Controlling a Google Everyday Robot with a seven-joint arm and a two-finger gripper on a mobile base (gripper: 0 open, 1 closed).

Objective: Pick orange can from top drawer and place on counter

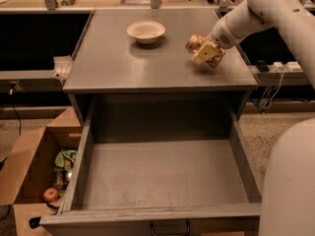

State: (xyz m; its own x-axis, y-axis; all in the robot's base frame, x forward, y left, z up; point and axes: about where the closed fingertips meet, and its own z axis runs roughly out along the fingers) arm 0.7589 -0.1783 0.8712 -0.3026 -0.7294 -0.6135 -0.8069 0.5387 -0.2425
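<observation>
The orange can (195, 44) is a shiny gold-orange can between the fingers of my gripper (204, 53) at the right side of the grey counter (123, 63), at or just above its surface. The gripper is opening around the can, with its pale fingers (203, 54) across the can's side. The white arm comes in from the upper right. The top drawer (162, 176) is pulled wide open below the counter's front edge. Its grey floor holds nothing. Its dark pull handle (170, 228) shows at the bottom edge.
A white bowl (145, 31) stands at the back middle of the counter. A brown cardboard box (29, 171) on the floor at left holds a small red apple (50, 194) and green items. Cables hang at the right. The robot's white body (290, 181) fills the lower right.
</observation>
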